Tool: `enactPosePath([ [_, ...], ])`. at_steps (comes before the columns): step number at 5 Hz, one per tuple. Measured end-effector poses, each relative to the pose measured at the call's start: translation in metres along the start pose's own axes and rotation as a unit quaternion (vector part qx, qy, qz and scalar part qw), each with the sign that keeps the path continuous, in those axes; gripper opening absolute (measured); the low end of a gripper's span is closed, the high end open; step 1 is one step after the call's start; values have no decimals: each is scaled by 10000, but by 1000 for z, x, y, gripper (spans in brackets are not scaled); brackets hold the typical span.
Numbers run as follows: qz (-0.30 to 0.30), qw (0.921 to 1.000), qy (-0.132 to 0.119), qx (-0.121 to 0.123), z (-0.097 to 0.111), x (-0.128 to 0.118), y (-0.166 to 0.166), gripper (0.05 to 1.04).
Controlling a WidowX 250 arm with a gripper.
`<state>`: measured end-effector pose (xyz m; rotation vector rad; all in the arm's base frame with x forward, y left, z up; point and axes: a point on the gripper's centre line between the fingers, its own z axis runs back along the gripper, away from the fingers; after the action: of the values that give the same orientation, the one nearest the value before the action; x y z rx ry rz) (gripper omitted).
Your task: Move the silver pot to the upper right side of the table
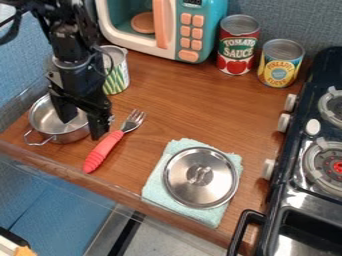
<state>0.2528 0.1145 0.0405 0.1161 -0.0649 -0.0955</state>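
From my camera, I have the black pincer (81, 129) down at the silver pot (48, 117), near the left end of the wooden table (177, 95). Its fingers stand apart, one inside the pot and the other outside, by the right wall, so a stretch of the rim lies between them. I see the pincer as open, and I can't make out a firm hold on anything. The pot sits upright at the lower left of the table, partly hidden by the arm, with a loop handle (39, 139) facing the near edge.

Just right of the pincer I have a fork (113, 141) with a red handle, lying at a slant with its tines toward the back. Farther right, a shiny round lid (201, 177) rests on a folded pale green cloth (175, 145), knob up.

Behind the arm stands a striped can (117, 72), partly covered from my side. Along the back I see a teal and white toy microwave (194, 30), then a tomato sauce can (238, 46) and a pineapple can (280, 64), both upright. The black toy stove (294, 190) runs down the right side, its pale knobs facing the table.
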Motion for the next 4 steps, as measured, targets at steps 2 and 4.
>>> enactPosePath([
  [2, 1, 10000, 66, 21, -23, 16, 19, 948],
  [4, 7, 9995, 276, -140, -45, 12, 19, 357],
])
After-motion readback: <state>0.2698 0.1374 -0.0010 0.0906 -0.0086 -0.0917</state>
